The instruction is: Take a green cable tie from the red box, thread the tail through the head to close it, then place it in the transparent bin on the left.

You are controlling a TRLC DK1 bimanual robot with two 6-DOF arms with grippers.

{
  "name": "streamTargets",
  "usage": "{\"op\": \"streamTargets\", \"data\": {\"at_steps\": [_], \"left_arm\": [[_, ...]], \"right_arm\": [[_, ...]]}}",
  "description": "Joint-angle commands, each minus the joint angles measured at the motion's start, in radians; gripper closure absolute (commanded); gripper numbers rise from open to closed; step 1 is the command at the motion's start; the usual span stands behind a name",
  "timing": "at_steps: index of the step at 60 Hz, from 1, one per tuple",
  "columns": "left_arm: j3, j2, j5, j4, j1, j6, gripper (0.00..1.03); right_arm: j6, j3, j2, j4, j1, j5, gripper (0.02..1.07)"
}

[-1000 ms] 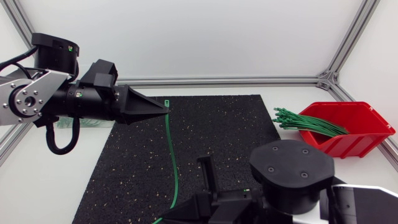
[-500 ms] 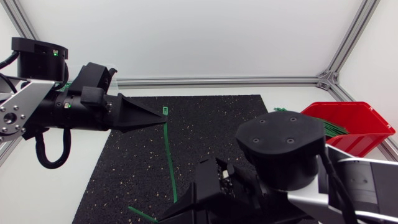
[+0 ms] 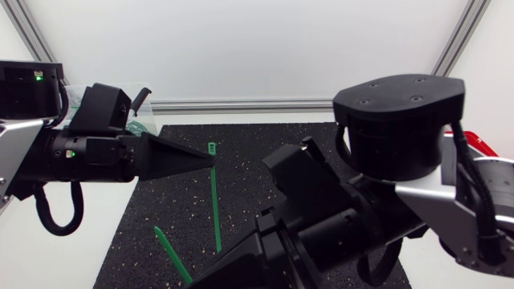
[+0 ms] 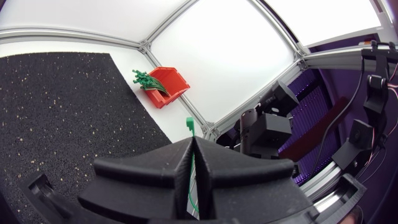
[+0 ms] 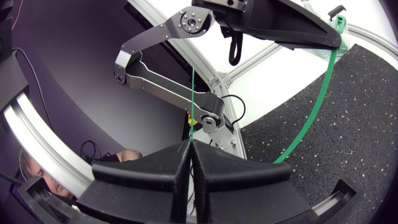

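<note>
A green cable tie (image 3: pixel 214 205) hangs between my two grippers above the black mat. My left gripper (image 3: pixel 210 158) is shut on it just below its square head (image 3: pixel 212 148); the left wrist view shows the head (image 4: pixel 190 124) sticking up past the shut fingertips (image 4: pixel 193 142). My right gripper (image 3: pixel 201 281), low at the front, is shut on the tail end, and the loose tail (image 3: pixel 170 255) pokes out to the left. From the right wrist, the band (image 5: pixel 316 109) curves up to the left gripper (image 5: pixel 280 25). The red box (image 4: pixel 166 87) holds several green ties (image 4: pixel 146 79).
The black speckled mat (image 3: pixel 265 160) covers the middle of the table. The transparent bin (image 3: pixel 136 124) stands at the back left, mostly hidden behind my left arm. My bulky right arm (image 3: pixel 397 128) hides most of the red box (image 3: pixel 490 144) in the head view.
My right arm has swung up and leftward, carrying the tail end so the tail now sticks out left. My left gripper has shifted slightly toward me with the head.
</note>
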Motion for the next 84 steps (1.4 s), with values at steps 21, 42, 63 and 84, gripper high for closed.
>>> {"op": "streamTargets", "data": {"at_steps": [21,42,63,84], "left_arm": [[-0.108,-0.205,-0.202,0.149,-0.151,-0.092,0.99],[-0.131,-0.27,-0.418,0.22,-0.285,-0.152,0.99],[-0.122,-0.338,-0.581,0.212,-0.436,-0.16,0.99],[-0.104,-0.338,-0.769,0.231,-0.574,-0.103,0.99]], "right_arm": [[0.297,0.107,-0.105,-0.136,-0.073,-0.103,1.01],[0.479,0.2,-0.148,-0.226,-0.108,-0.164,1.01],[0.606,0.283,-0.165,-0.298,-0.142,-0.23,1.01],[0.649,0.335,-0.166,-0.387,-0.151,-0.241,1.01]]}}
